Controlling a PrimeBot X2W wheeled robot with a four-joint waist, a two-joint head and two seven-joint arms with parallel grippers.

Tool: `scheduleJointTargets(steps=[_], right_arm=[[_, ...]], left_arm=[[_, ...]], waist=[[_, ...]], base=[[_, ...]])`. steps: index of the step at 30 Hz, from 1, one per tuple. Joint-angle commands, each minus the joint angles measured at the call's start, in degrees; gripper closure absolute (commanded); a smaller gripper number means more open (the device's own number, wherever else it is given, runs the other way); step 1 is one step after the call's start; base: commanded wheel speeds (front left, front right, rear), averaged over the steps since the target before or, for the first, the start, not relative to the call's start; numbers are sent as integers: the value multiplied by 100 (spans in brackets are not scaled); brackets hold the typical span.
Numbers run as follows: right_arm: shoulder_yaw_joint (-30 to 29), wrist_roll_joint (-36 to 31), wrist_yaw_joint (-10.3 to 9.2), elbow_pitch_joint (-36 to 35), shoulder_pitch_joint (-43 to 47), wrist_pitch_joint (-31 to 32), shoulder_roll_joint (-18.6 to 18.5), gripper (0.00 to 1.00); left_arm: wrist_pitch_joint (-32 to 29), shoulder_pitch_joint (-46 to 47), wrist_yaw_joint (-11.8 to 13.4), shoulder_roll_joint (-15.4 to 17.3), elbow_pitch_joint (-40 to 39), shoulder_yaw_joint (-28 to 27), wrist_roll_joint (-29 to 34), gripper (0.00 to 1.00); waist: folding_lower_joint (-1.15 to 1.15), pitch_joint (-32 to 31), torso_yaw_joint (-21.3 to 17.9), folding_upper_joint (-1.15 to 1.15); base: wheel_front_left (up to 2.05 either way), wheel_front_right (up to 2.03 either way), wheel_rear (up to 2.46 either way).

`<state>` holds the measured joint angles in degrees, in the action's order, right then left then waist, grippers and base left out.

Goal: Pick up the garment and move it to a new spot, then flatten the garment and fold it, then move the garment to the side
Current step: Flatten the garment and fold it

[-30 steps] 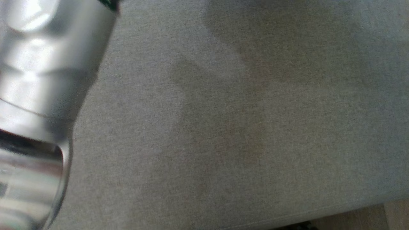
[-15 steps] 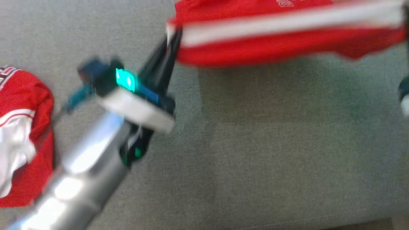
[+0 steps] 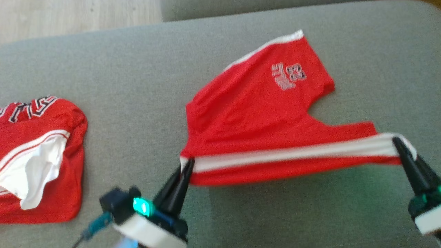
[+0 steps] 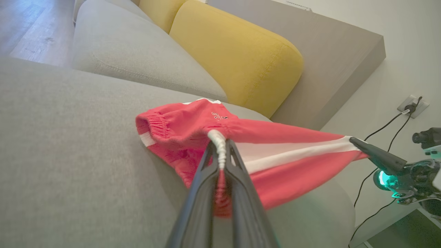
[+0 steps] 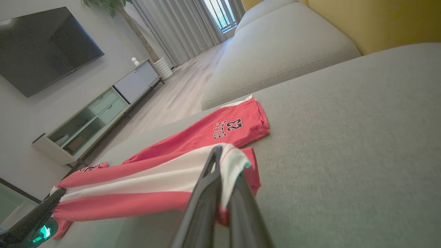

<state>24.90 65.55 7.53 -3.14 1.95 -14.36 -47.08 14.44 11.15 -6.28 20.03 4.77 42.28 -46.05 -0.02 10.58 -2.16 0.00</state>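
The garment [image 3: 262, 113] is a pair of red shorts with a white side stripe and a "23" print. Its striped near edge is stretched taut between my two grippers, above the grey sofa seat [image 3: 113, 69]. The far leg with the print rests on the seat. My left gripper [image 3: 187, 165] is shut on the waistband corner, seen close in the left wrist view [image 4: 220, 144]. At the other end, my right gripper [image 3: 399, 143] is shut on the white-striped leg hem [image 5: 224, 151]. The shorts [image 4: 282, 172] sag slightly between the two grips.
A second red and white garment [image 3: 38, 155] lies crumpled at the seat's left edge. Yellow back cushions [image 4: 241, 51] stand behind another grey seat. Wooden floor [image 3: 69, 13] lies beyond the seat. A wall socket with cables [image 4: 410, 106] is at the sofa's end.
The head camera has swung from bare sofa cloth and my forearm to the whole garment. Both grippers stay shut on the shorts.
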Motion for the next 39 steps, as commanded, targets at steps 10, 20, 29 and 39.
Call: scheduleJointTargets(steps=[10,20,29,39], right_arm=[[-852,-189,-4,-692,625,323,-181,100],[-946,-586,-4,-225,-1056,1203,35,100],[-329,-744,-4,524,-2640,1598,5,100],[579,-644,-4,1382,-3811,1596,41,76]], left_arm=[[-88,-279,211,68,-734,-408,-70,100],[-870,1339,93,-685,-124,-554,-746,100],[-1082,2469,34,-1037,904,-673,-875,100],[-894,3051,-87,-1268,1724,-542,-942,100]], waist=[[2,-61,272,0],[2,853,656,0],[2,1372,813,0],[2,1628,921,0]], base=[[0,0,0],[0,0,0],[0,0,0],[0,0,0]])
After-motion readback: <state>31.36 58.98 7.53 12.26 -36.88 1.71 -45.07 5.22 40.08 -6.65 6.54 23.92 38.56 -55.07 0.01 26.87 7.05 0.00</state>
